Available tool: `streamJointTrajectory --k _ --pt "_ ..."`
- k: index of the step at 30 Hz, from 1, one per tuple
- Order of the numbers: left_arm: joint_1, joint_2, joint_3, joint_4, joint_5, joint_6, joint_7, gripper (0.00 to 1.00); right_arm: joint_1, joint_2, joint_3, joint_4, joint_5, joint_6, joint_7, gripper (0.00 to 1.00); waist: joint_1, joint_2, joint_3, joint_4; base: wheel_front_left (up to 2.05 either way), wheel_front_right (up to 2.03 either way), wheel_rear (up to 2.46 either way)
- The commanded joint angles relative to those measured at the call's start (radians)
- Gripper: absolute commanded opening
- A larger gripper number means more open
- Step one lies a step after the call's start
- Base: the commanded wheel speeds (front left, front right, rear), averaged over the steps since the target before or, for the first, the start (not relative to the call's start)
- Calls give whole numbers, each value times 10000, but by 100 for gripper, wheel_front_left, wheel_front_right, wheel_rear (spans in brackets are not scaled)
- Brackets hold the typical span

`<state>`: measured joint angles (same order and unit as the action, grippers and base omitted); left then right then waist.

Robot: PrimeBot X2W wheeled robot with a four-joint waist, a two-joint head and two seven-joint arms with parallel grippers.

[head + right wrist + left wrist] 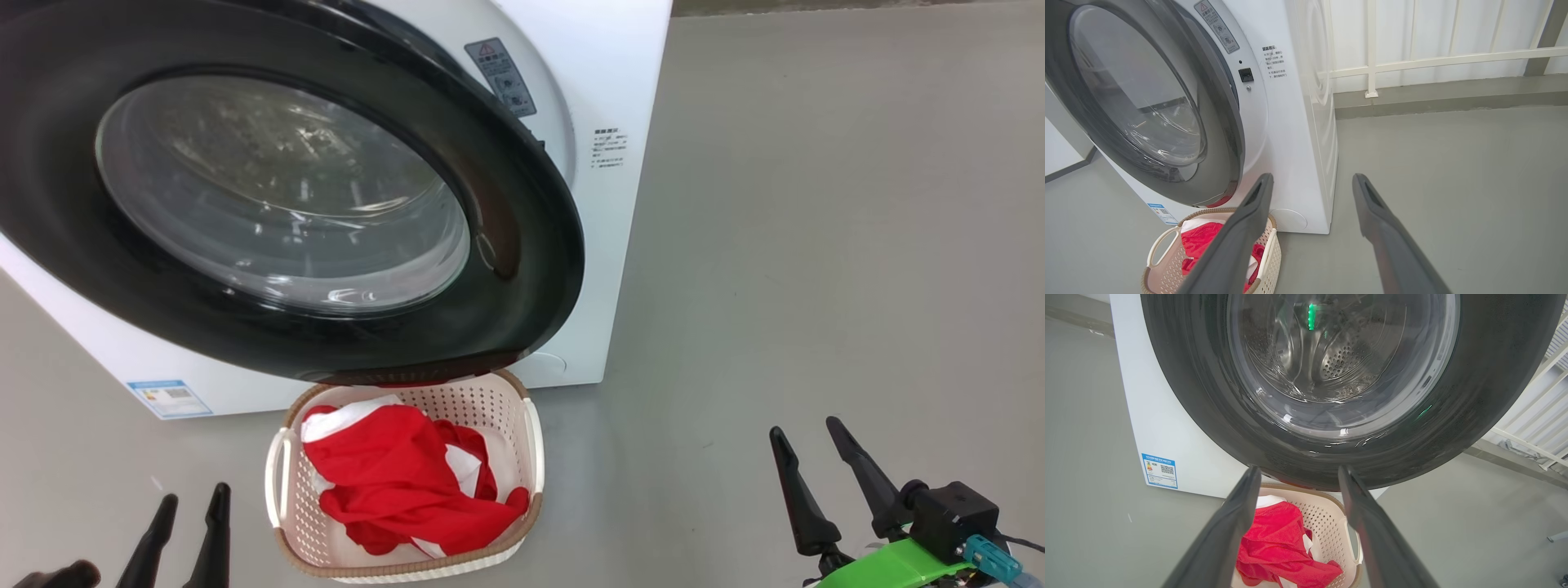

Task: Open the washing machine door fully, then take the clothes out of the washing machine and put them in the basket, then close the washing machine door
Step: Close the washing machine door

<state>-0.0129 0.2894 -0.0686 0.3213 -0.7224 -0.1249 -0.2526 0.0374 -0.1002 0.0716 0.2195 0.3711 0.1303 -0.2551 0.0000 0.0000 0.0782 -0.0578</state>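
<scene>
While the left gripper (194, 495) hangs low at the left with its two dark fingers parted and nothing between them, a blue label (170, 398) shows just above it on the lower corner of the washing machine (629, 82). Across the machine's front, the washing machine door (286, 196) stands ajar, its free right edge swung out from the white panel. The perforated steel drum (1339, 363) shows through the glass. Under the door's lower rim the basket (490, 404) sits on the grey floor (816, 245), close to the machine's front. The clothes (400, 482) are heaped inside it, red with white parts. Well to the right, the right gripper (804, 426) hovers over bare floor, fingers spread and holding nothing.
</scene>
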Motion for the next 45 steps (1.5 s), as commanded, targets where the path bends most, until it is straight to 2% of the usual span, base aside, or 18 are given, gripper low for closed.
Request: streamJointTrajectory --k 1,15,30,36,45 --pt "-11 92 623 -326 313 -58 -91 100 -73 -182 138 -292 58 4 -67 100 0 0 -14 -60 0 0 0" --pt "993 -748 1844 -1112 2682 -58 -91 100 382 -283 -113 -357 96 4 -67 100 0 0 -416 -121 0 0 0" --pt "1593 -1486 2624 -1698 4526 -58 -91 100 635 -231 -327 -382 103 4 -67 100 0 0 -653 91 0 0 0" --pt "1646 -1787 2769 -1745 4818 -58 -91 100 636 -209 -277 -370 106 4 -67 100 0 0 -686 195 0 0 0" --pt "1628 -1918 2658 -1777 4950 -58 -91 100 593 -241 -205 -335 143 4 -67 100 0 0 -708 413 0 0 0"
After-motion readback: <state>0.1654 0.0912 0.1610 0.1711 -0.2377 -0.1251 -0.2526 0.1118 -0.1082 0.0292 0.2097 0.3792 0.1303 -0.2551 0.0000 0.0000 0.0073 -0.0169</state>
